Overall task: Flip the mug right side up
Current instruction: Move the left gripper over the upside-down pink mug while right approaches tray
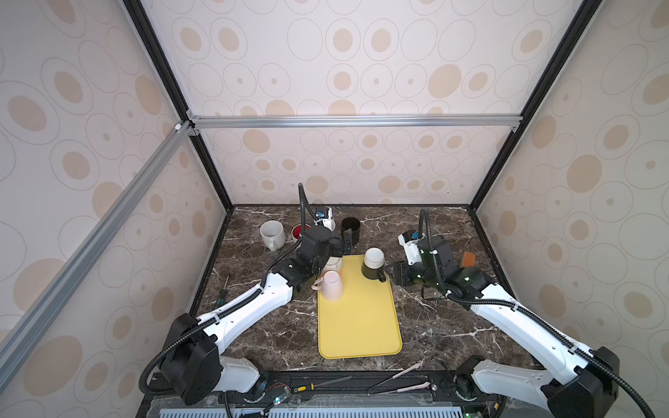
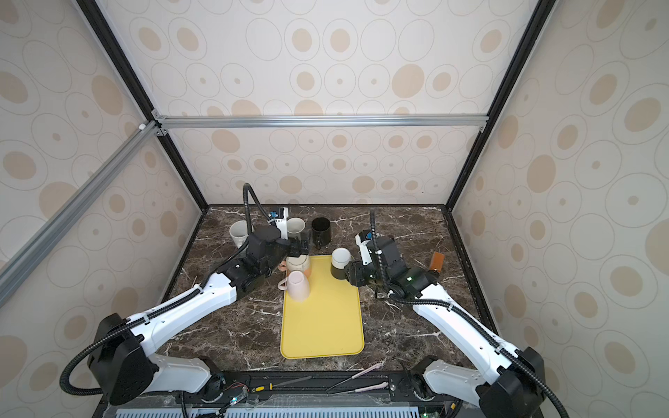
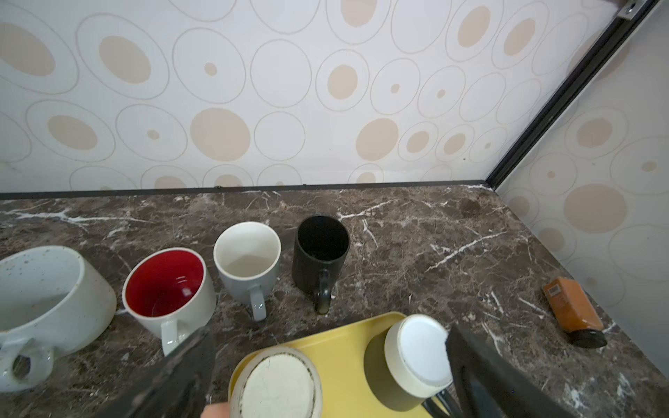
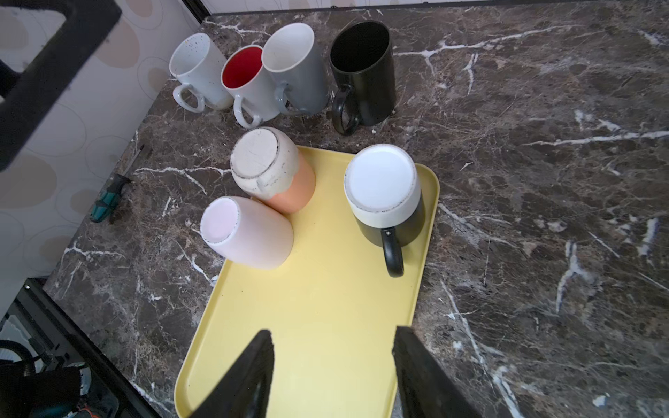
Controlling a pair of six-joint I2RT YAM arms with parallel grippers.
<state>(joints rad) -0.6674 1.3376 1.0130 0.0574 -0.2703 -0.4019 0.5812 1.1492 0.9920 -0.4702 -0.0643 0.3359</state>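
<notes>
In both top views, your left arm hid part of the orange mug. The right wrist view showed it whole, base up at a far corner of the tray, just beside the pink mug (also inverted). The two-tone mug stood upside down at the other far corner, its handle turned toward the right claw. That claw hung half spread and held nothing.

The left wrist view showed the left claw spread wide and empty, one finger to each side of the orange and two-tone mugs. Behind the tray, four upright mugs lined the table: speckled, red-lined, grey and black. An orange bottle lay off to the right, and a screwdriver lay to the left.
</notes>
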